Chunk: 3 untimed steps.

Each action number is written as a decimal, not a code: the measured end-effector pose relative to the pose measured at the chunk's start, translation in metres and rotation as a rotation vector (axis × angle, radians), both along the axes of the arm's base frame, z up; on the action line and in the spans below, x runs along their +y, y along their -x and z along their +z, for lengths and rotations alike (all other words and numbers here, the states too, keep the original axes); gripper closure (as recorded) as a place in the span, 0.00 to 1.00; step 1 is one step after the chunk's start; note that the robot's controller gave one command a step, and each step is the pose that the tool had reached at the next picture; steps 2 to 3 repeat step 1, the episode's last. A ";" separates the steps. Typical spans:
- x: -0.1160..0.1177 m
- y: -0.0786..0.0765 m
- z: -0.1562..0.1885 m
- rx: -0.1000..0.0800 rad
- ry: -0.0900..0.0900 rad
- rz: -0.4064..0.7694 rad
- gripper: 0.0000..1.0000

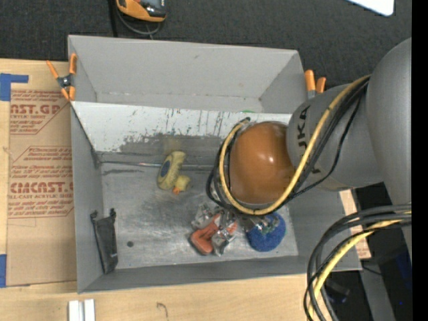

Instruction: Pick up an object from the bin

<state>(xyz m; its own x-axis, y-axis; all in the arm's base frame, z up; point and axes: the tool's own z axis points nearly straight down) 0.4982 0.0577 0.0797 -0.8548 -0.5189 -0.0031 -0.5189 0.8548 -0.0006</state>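
A small red-orange thing lies on the bin's floor by the near wall, right of the middle. The tool is low over it, partly under the arm's orange cover, and I cannot tell whether it stands wide or narrow. Just to the right lies a blue round thing, near enough to get caught. The grasp is therefore best centred on the red-orange piece alone, closed firmly, then lifted straight up clear of the near wall. A yellow duck-like toy lies well apart, farther and to the left. A black flat piece sits by the left wall of the bin. Neither should interfere.
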 end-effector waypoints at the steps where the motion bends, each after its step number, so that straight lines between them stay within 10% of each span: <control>1: -0.020 -0.013 0.142 0.000 -0.001 0.189 1.00; 3: -0.020 -0.013 0.142 0.000 -0.001 0.189 1.00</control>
